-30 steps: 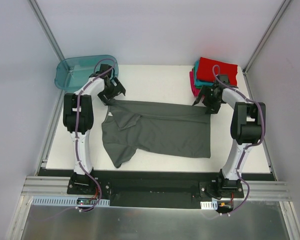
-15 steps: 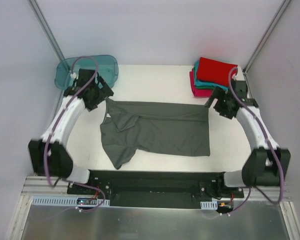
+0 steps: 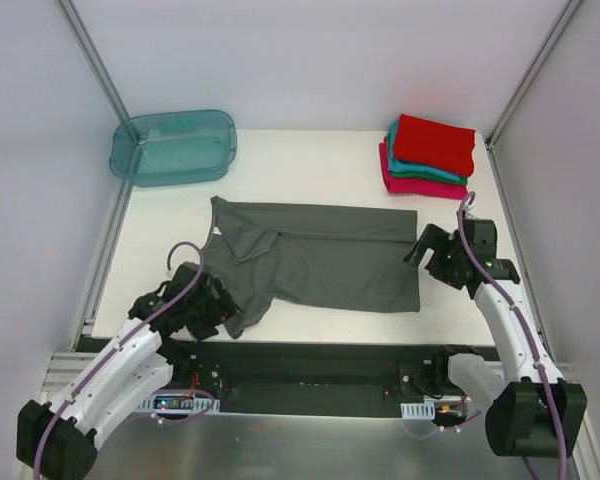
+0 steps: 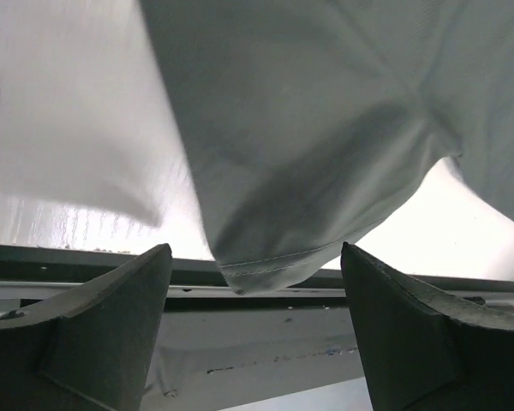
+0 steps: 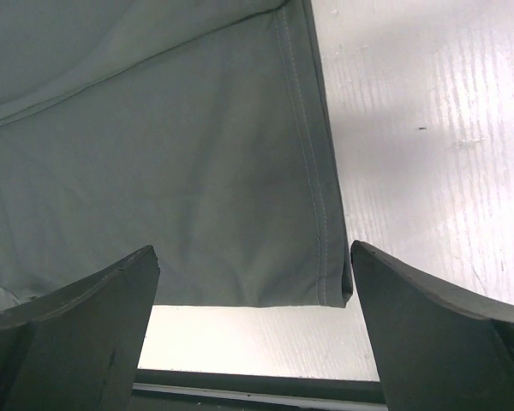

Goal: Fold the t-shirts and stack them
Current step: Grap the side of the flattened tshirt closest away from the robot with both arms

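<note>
A dark grey t-shirt [image 3: 320,262] lies spread across the middle of the table, with one sleeve [image 4: 265,257] reaching the near edge. My left gripper [image 3: 218,306] is low at that sleeve. It is open [image 4: 255,338], and the sleeve's hem lies between the fingertips without being pinched. My right gripper [image 3: 426,256] hovers open [image 5: 253,330] at the shirt's right hem, over its near corner [image 5: 330,274]. Folded t-shirts are stacked at the back right: red [image 3: 435,143] on top, then teal [image 3: 416,172], then magenta-pink [image 3: 420,187].
A translucent teal tub [image 3: 172,146] sits at the back left corner. The black front rail [image 3: 310,360] runs just below the sleeve. Grey walls and metal posts close in both sides of the white table [image 3: 310,165].
Both arms have drawn back from the shirt's far corners to its near side. The left went down to the sleeve, the right along the right hem. The far edge now lies flat.
</note>
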Robot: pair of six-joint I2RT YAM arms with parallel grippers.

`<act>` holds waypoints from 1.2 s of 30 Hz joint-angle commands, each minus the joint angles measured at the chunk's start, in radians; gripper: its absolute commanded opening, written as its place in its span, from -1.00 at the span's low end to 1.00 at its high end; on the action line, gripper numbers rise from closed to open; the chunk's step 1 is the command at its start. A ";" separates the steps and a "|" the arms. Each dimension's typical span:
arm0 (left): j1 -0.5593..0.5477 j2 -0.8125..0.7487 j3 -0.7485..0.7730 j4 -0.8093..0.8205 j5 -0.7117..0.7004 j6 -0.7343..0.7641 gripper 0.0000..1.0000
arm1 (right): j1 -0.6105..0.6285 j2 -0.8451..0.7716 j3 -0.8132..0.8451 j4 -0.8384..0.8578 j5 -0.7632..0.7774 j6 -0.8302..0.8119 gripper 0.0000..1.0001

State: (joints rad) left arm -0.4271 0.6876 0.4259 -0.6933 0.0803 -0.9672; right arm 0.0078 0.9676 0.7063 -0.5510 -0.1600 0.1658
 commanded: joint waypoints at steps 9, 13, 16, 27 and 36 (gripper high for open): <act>-0.030 -0.090 -0.142 -0.006 0.010 -0.211 0.06 | -0.005 -0.102 -0.143 0.167 -0.061 0.023 0.92; -0.032 -0.048 -0.122 0.005 0.024 -0.196 -0.53 | -0.005 -0.095 -0.153 0.175 -0.064 0.028 0.93; -0.036 -0.074 -0.136 0.008 0.007 -0.211 -0.75 | -0.005 -0.078 -0.149 0.169 -0.062 0.028 0.92; -0.038 -0.204 -0.154 0.107 0.026 -0.163 -1.00 | -0.002 0.017 -0.093 -0.006 0.025 0.003 0.93; -0.038 -0.267 -0.119 0.140 0.007 -0.094 -1.00 | -0.003 -0.159 -0.225 -0.084 -0.035 0.092 0.97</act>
State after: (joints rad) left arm -0.4530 0.4297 0.2760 -0.5842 0.1001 -1.1187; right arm 0.0078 0.8555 0.5346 -0.5667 -0.1654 0.1982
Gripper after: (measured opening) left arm 0.003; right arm 0.968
